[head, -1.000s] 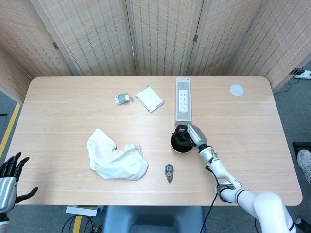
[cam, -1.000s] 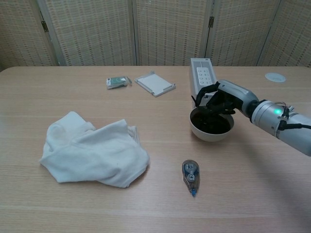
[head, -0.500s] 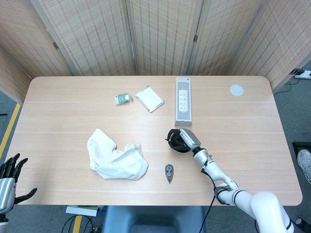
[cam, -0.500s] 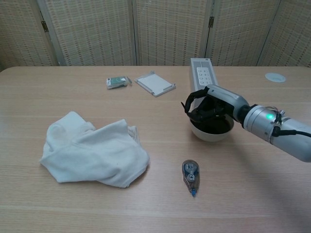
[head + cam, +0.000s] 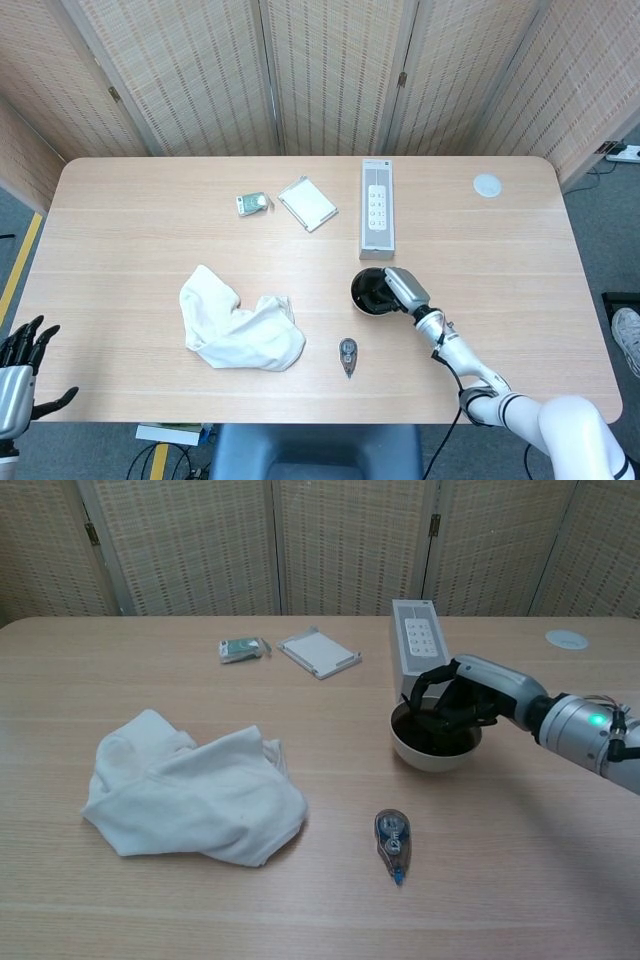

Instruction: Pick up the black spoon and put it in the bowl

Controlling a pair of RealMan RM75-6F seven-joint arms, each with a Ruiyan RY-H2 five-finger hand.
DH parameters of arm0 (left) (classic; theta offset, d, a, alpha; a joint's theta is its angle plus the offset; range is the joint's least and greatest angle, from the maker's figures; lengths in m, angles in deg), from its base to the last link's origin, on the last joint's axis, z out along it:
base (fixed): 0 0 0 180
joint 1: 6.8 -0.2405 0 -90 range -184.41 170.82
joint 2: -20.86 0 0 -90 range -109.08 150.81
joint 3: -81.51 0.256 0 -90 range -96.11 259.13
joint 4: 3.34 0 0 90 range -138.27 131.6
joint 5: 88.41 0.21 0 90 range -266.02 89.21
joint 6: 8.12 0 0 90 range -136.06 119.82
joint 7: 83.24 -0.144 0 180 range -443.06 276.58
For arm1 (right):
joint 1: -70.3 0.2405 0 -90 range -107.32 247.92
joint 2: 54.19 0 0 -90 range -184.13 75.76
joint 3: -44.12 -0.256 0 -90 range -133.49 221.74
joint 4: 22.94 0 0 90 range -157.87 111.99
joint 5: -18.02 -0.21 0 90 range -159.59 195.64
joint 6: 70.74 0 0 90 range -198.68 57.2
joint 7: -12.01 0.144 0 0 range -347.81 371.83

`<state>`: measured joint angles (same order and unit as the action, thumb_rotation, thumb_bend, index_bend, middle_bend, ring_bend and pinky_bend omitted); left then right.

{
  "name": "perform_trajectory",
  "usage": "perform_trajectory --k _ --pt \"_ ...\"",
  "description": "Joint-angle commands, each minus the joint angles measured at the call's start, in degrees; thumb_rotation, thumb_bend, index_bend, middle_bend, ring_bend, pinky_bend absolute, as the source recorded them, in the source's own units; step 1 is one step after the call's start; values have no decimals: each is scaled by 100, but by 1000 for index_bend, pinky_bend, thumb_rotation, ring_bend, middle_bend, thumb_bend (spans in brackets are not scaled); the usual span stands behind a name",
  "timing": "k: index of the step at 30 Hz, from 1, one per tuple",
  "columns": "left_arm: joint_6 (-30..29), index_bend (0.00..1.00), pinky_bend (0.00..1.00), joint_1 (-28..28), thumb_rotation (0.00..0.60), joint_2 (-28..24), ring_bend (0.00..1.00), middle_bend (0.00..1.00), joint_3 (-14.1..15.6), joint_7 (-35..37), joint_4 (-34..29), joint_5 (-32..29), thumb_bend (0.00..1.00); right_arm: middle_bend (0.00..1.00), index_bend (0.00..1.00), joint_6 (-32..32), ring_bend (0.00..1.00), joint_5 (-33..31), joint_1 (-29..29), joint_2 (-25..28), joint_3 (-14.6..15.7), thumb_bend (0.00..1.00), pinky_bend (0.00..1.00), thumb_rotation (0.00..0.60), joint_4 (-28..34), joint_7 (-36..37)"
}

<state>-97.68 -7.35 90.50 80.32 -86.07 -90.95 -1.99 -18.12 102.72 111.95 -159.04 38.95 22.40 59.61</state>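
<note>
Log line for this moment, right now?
right hand over bowl, fingers curled | spoon: cannot tell | left hand open, off table | cloth untouched

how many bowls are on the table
1. The bowl sits right of the table's centre, just in front of the long white power strip, with the right hand curled over its rim. Its dark inside is partly covered, so its contents cannot be made out.

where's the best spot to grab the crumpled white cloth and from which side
Judging by its pose, the crumpled white cloth is best taken at the raised fold along its right half, coming down from above. It lies slack and bunched on the wooden table, so its folds give something to hook. The right hand, over the white bowl, is nearer it.
</note>
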Motion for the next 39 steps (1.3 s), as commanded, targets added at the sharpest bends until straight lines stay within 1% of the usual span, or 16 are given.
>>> perform_trajectory --k 1,9,16,24,29,33,39 --pt "8 159 140 3 600 -1 68 55 -2 0 9 -6 153 1000 822 -59 1000 -59 36 -60 -68 528 1000 600 -121 -57" --pt "22 158 140 5 600 -25 68 55 -25 7 8 -54 153 1000 822 -226 1000 -138 273 -381 -240 530 1000 600 -558 -24" --pt "13 158 140 -6 600 -32 68 55 -33 28 24 -75 153 1000 822 -235 1000 -68 401 -548 -240 531 1000 600 -681 80" --pt "1 158 140 -22 600 -17 68 55 -25 62 56 -75 153 1000 822 56 1000 100 188 -357 -28 530 1000 600 -353 99" --pt "5 158 140 -13 600 -3 68 55 -23 67 69 -55 153 1000 822 133 1000 95 54 -170 33 530 1000 600 -158 -2" --pt "8 158 139 -10 600 -3 68 55 -26 61 70 -55 153 1000 822 100 1000 11 3 -79 -1 530 1000 600 -179 -153" --pt "13 158 140 -3 600 -12 68 55 -50 26 60 -88 153 1000 822 48 1000 -144 60 -103 -189 534 1000 600 -295 -240"
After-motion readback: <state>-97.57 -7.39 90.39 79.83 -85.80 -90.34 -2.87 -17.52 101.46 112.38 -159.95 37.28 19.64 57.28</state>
